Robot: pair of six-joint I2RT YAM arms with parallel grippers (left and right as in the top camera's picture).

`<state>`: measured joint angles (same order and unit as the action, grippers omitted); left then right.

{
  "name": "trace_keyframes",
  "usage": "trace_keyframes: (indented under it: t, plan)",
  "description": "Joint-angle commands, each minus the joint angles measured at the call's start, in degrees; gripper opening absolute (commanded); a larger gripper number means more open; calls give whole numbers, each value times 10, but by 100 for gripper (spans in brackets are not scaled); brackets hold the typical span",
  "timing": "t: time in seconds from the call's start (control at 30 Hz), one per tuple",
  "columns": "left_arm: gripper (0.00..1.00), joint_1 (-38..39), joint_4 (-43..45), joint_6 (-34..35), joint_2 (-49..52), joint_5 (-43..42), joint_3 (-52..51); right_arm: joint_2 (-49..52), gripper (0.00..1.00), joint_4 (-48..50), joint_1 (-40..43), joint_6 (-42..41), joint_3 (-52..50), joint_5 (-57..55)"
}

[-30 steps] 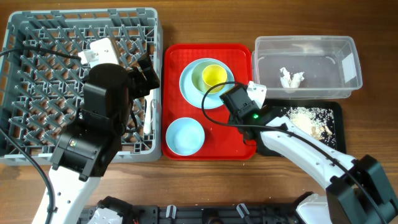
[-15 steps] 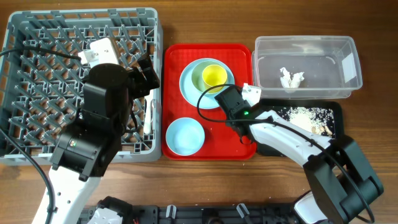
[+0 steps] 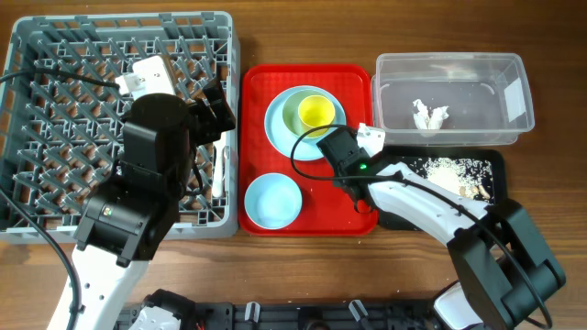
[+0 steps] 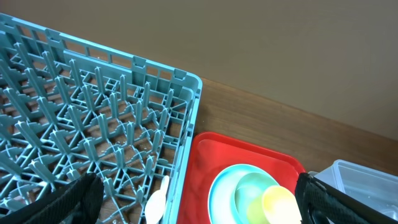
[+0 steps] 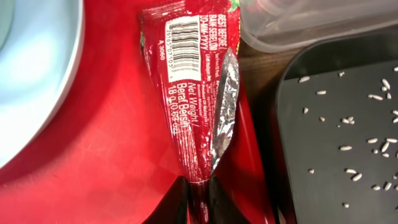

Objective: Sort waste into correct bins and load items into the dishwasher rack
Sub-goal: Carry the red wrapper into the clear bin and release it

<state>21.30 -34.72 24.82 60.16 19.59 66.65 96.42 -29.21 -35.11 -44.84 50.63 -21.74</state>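
Observation:
My right gripper is shut on the tail of the red shiny wrapper, which lies on the red tray's right side beside the black tray. In the overhead view this gripper hides the wrapper. My left gripper is open and empty above the right edge of the grey rack. A white spoon lies in the rack. The light blue plate holds the pale green bowl and yellow cup. The light blue bowl sits in front of it.
The red tray stands between the rack and the bins. The clear tub holds a crumpled white tissue. The black tray holds rice scraps. Bare wood lies along the front.
My right gripper has shifted slightly left over the red tray's right side, then stayed still. The left arm has not moved.

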Motion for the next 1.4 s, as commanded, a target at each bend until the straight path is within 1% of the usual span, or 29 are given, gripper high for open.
trace_keyframes:
  t: [0.0,0.07,0.17,0.2,0.23,0.27,0.33,0.4,0.5,0.57,0.67,0.77,0.8,0.83,0.87,0.93,0.97,1.0,1.07,1.1,1.17,1.23,1.27,1.3,1.37]
  plan:
    - [100,-3,2,9,-2,-1,2,-2,4,-3,-3,40,5,22]
    - [100,-3,2,10,-2,-1,2,-36,4,-38,-3,112,44,56]
    - [100,-3,2,9,-2,-1,2,-108,4,-84,-3,120,95,55]
    - [100,-3,2,9,-2,-1,2,-165,4,-77,-1,137,110,55]
    - [100,-3,2,9,-2,-1,2,-186,4,-72,2,138,112,49]
    - [100,-3,2,9,-2,-1,2,-222,4,-64,11,138,112,28]
    - [100,-3,2,9,-2,-1,2,-257,4,-64,36,131,112,-19]
    - [100,-3,2,9,-2,-1,2,-271,4,-59,83,132,112,-31]
    - [100,-3,2,9,-2,-1,2,-250,4,-40,162,134,112,-26]
    - [100,-3,2,9,-2,-1,2,-208,4,-8,219,133,111,-5]
    - [100,-3,2,9,-2,-1,2,-152,4,36,256,132,111,27]
    - [100,-3,2,9,-2,-1,2,-89,4,87,265,132,111,64]
    - [100,-3,2,9,-2,-1,2,-75,6,96,265,132,111,70]
    - [100,-3,2,9,-2,-1,2,-68,10,100,265,132,111,73]
    - [100,-3,2,9,-2,-1,2,-64,17,102,265,131,111,73]
    - [100,-3,2,9,-2,-1,2,-62,34,104,265,131,111,73]
    - [100,-3,2,9,-2,-1,2,-62,47,105,265,131,111,73]
    - [100,-3,2,9,-2,-1,2,-62,55,105,265,131,111,73]
    - [100,-3,2,9,-2,-1,2,-63,63,105,265,126,112,73]
    - [100,-3,2,9,-2,-1,2,-67,69,106,266,113,112,73]
    - [100,-3,2,9,-2,-1,2,-87,71,122,274,103,112,71]
    - [100,-3,2,10,-2,-1,2,-100,78,127,277,104,112,15]
    - [100,-3,2,9,-2,-1,2,-102,88,125,276,104,112,-13]
    - [100,-3,2,9,-2,-1,2,-102,100,125,276,103,112,-28]
    - [100,-3,2,9,-2,-1,2,-101,100,125,276,103,112,-29]
